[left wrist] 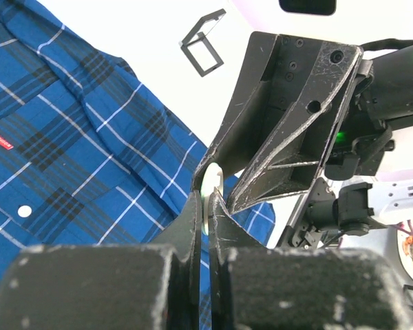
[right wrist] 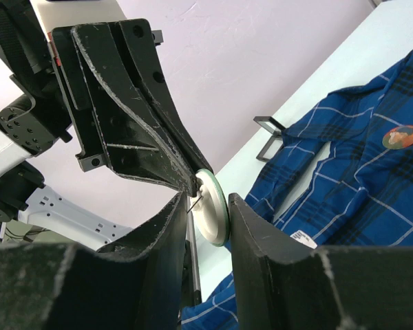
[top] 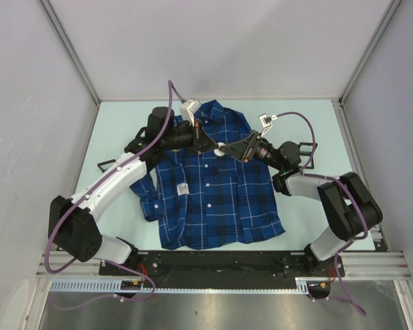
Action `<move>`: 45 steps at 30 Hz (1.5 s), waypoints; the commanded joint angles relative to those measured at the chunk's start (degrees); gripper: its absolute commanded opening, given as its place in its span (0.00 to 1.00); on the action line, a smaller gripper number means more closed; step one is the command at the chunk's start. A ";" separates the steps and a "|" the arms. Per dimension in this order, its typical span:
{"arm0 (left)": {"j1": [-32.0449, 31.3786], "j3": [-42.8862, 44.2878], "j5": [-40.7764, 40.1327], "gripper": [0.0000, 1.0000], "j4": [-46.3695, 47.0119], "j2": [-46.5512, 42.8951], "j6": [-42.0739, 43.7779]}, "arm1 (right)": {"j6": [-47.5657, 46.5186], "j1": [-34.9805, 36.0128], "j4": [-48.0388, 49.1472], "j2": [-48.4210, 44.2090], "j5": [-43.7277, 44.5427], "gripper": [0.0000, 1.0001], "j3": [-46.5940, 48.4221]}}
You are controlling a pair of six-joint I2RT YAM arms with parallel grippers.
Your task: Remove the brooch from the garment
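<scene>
The garment (top: 206,192), a dark blue plaid shirt, lies flat on the table. It also shows in the left wrist view (left wrist: 69,137) and the right wrist view (right wrist: 358,179). A round white brooch with a green rim (right wrist: 213,210) is held in the air above the shirt, and it shows edge-on in the left wrist view (left wrist: 212,187). My left gripper (left wrist: 208,205) is shut on its edge. My right gripper (right wrist: 208,201) straddles the brooch. One of its fingers (right wrist: 244,220) touches the brooch's face, and a small gap shows at the pin side. Both grippers meet over the shirt's chest (top: 221,147).
A second round brooch, orange-brown (right wrist: 401,136), sits pinned on the shirt. A small white tag (top: 182,188) and a small red label (left wrist: 0,139) are on the cloth. A black wire stand (left wrist: 203,42) lies on the table beside the shirt. Walls enclose the table on three sides.
</scene>
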 commanded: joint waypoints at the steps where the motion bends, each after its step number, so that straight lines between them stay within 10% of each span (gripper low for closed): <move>1: 0.65 0.48 3.19 0.00 4.09 0.04 -2.24 | -0.35 0.34 3.64 0.56 -0.89 0.34 2.27; 45: 2.06 -3.12 19.01 0.00 19.48 1.54 -15.60 | -15.99 3.42 5.22 4.52 -4.39 0.15 2.09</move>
